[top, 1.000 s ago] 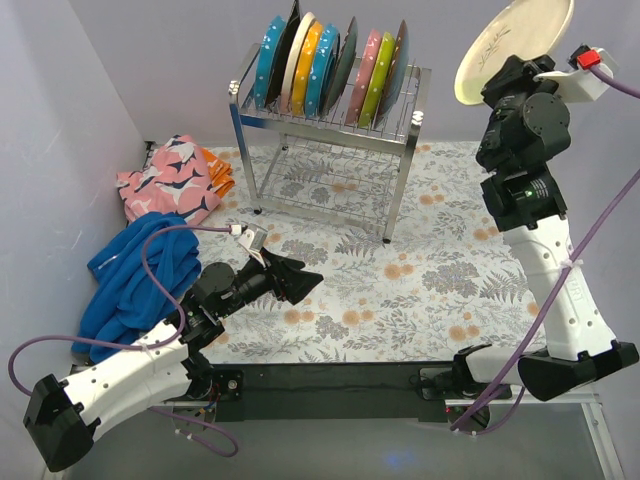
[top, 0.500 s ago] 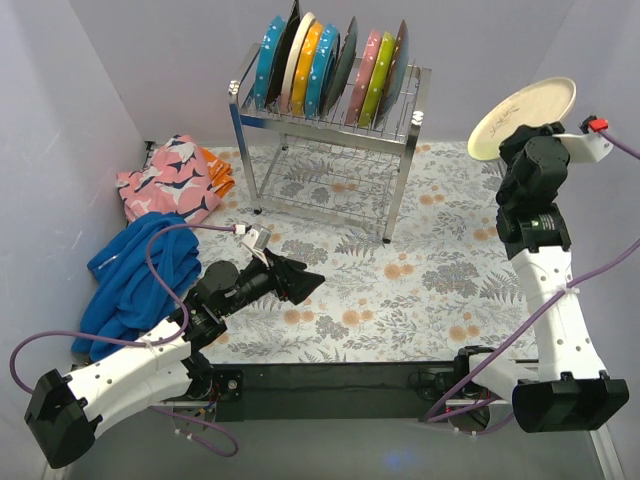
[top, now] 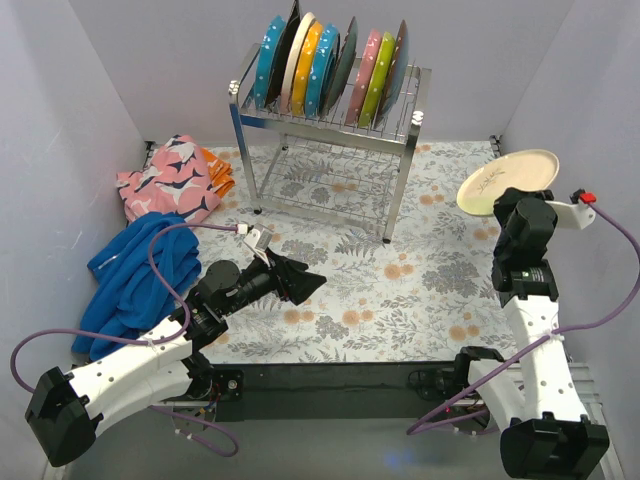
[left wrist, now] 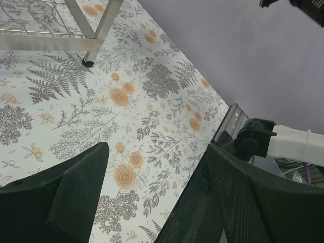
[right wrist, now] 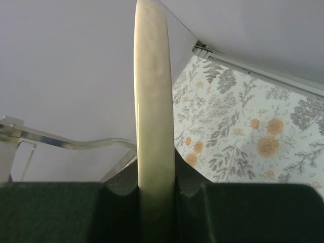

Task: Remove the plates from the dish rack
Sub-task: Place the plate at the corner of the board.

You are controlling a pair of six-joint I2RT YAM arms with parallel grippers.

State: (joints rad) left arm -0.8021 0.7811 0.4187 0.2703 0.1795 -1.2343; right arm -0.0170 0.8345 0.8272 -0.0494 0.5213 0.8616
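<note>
Cream plate [top: 505, 180], chrome dish rack [top: 330, 128], fern-and-flower tabletop [top: 420, 290].

The floral tabletop [top: 400, 290] lies open in front of the dish rack [top: 322, 128] and between the arms. Heaped clothes [top: 140, 270] crowd the left side. The right wall [top: 600, 100] stands close beside the raised cream plate [top: 495, 178].

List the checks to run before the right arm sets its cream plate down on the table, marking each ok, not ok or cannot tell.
1. Grip: right claw shut on the rim of the cream plate: ok.
2. Cream plate apart from the dish rack: ok, it hangs off to the rack's right.
3. Plate level for setting down: not ok, tilted.
4. Spot on the floral table directly beneath the plate free: ok, nothing lies there.
5. Other side: left claw open, empty, far from the cream plate: ok.
6. Rack load: plates upright in their slots: ok.
</note>
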